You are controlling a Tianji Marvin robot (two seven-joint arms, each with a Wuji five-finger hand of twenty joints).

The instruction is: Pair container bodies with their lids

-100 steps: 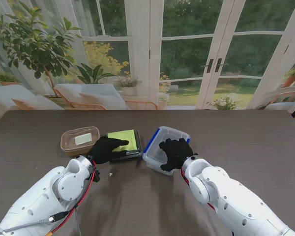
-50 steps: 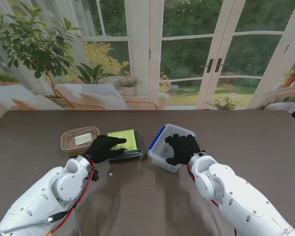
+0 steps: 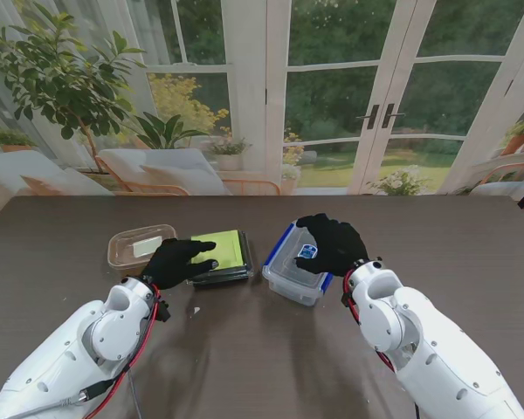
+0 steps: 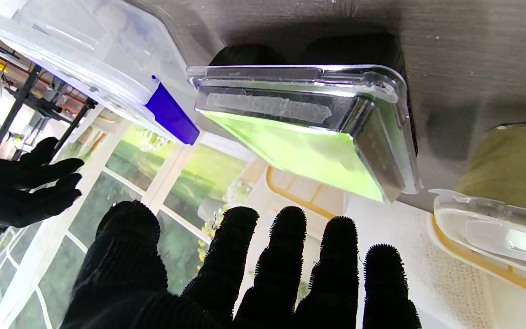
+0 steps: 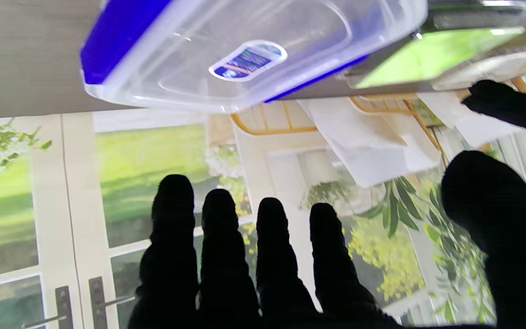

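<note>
With both the left robot hand [image 3: 179, 261] and right robot hand [image 3: 332, 243] spread and empty, the lidded blue-clipped container [image 3: 299, 264] at desk [image 3: 437, 253] centre likely needs even downward pressure at its 3 o'clock clip.

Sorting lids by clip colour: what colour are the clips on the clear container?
Blue, on the clear container; the right wrist view shows it best.

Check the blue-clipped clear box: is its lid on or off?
On. The clear lid with its sticker covers the blue-clipped box; whether the clips are latched, cannot tell.
</note>
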